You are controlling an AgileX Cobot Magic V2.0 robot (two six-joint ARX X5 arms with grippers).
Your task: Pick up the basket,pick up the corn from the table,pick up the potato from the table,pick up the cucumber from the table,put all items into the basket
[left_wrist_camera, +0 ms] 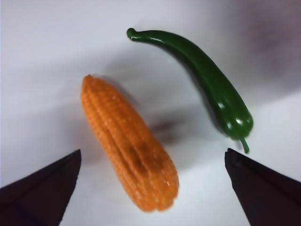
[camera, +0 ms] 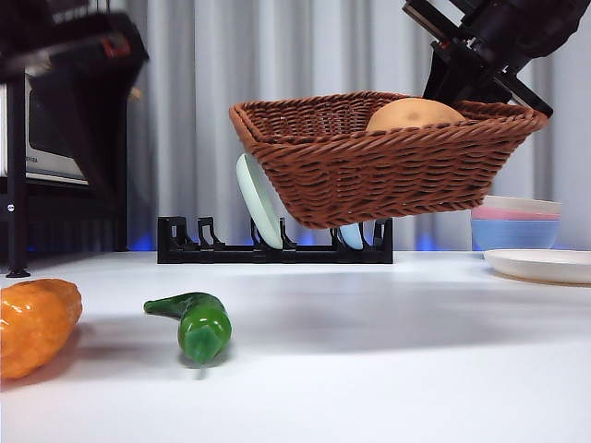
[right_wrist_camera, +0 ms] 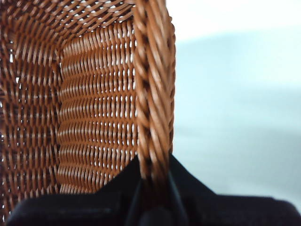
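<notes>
The brown wicker basket (camera: 379, 161) hangs tilted in the air above the table. My right gripper (camera: 480, 78) is shut on its braided rim (right_wrist_camera: 153, 94) at the right side. The tan potato (camera: 413, 114) lies inside the basket, its top showing over the rim. The orange ridged corn (camera: 32, 325) lies on the table at the left edge; it also shows in the left wrist view (left_wrist_camera: 129, 143). The dark green cucumber (camera: 196, 323) lies next to it (left_wrist_camera: 202, 80). My left gripper (left_wrist_camera: 150, 188) is open above the corn, jaws wide on either side of it.
A black dish rack (camera: 274, 245) with pale plates stands behind the basket. Stacked bowls (camera: 515, 221) and a white plate (camera: 540, 265) sit at the right. A dark stand (camera: 17, 185) and the left arm (camera: 74, 55) fill the upper left.
</notes>
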